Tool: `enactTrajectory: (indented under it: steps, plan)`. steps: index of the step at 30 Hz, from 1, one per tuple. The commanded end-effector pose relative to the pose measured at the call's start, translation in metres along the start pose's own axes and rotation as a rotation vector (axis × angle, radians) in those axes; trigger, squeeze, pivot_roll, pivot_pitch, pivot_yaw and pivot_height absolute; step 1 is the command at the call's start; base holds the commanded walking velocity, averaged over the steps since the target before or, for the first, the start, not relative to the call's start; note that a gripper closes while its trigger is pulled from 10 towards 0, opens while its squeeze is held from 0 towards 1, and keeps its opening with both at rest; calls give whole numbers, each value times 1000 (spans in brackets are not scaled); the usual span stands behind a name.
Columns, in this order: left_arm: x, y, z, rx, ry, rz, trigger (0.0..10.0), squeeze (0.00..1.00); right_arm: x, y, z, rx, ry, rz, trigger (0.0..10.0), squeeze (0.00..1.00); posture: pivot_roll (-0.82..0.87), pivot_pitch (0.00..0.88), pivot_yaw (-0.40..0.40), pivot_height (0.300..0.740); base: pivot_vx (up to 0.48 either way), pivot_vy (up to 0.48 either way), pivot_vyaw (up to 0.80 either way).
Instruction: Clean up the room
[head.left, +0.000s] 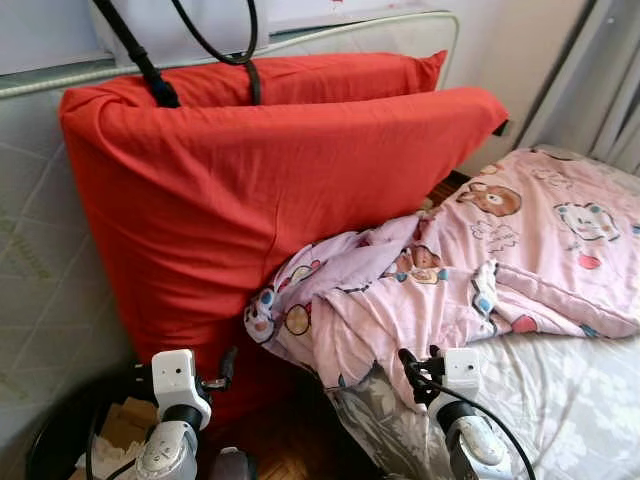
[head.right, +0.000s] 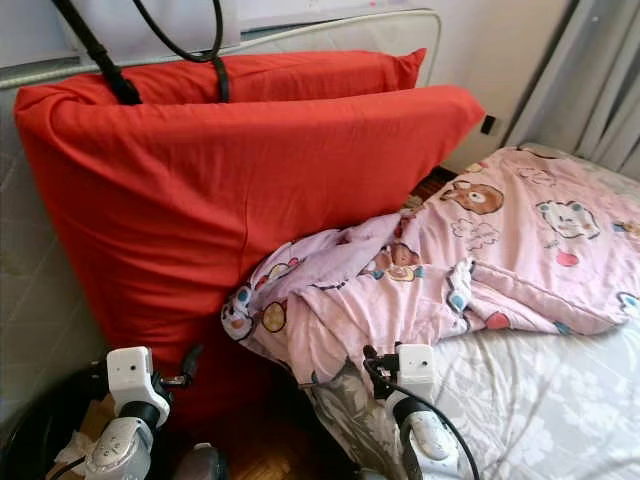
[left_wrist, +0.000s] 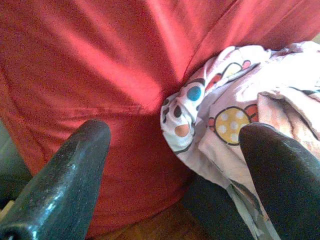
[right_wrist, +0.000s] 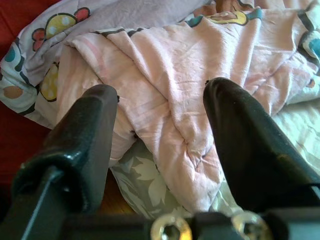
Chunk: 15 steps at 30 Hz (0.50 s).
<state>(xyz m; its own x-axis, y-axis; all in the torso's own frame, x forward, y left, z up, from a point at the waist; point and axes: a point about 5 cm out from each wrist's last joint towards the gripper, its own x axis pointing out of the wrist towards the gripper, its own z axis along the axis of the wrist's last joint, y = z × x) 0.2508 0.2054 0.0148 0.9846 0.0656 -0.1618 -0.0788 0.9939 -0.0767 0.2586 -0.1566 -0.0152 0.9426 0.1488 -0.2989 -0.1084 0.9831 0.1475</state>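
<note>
A crumpled pink quilt (head.left: 470, 270) with cartoon bears lies on the bed, and its bunched end hangs over the bed's corner. One big folded red pad stands on edge against a pale upright mattress, touching the quilt's bunched end. My left gripper (head.left: 226, 368) is low at the front, open and empty, facing the lower part of the red pad (left_wrist: 100, 75) and the quilt's spotted corner (left_wrist: 200, 110). My right gripper (head.left: 408, 362) is open just short of the hanging quilt fold (right_wrist: 165, 100), with nothing between its fingers.
The bed carries a grey floral sheet (head.left: 570, 400). A strip of wooden floor (head.left: 290, 440) runs between the red pad and the bed. A dark bin (head.left: 60, 440) with cardboard scraps sits at the bottom left. Grey curtains (head.left: 600, 70) hang at the right; black cables (head.left: 230, 40) cross above the red pad.
</note>
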Motion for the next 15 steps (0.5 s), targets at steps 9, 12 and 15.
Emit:
enactTrajectory:
  steps: [9, 12, 15]
  plan:
    - [6, 3, 9, 14, -15, -12, 10000, 0, 5, 8, 0, 11, 22, 17, 10000, 0, -7, 0, -59, 647, 116, 0, 0]
    - [7, 4, 10, 12, -18, -8, 10000, 0, 5, 8, 0, 13, 24, 22, 10000, 0, -5, 0, -58, 647, 431, 0, 0]
    - [7, 4, 11, 10, -19, -7, 10000, 0, 4, 7, -2, 12, 31, 18, 10000, 0, -4, 0, -58, 647, 430, 0, 0]
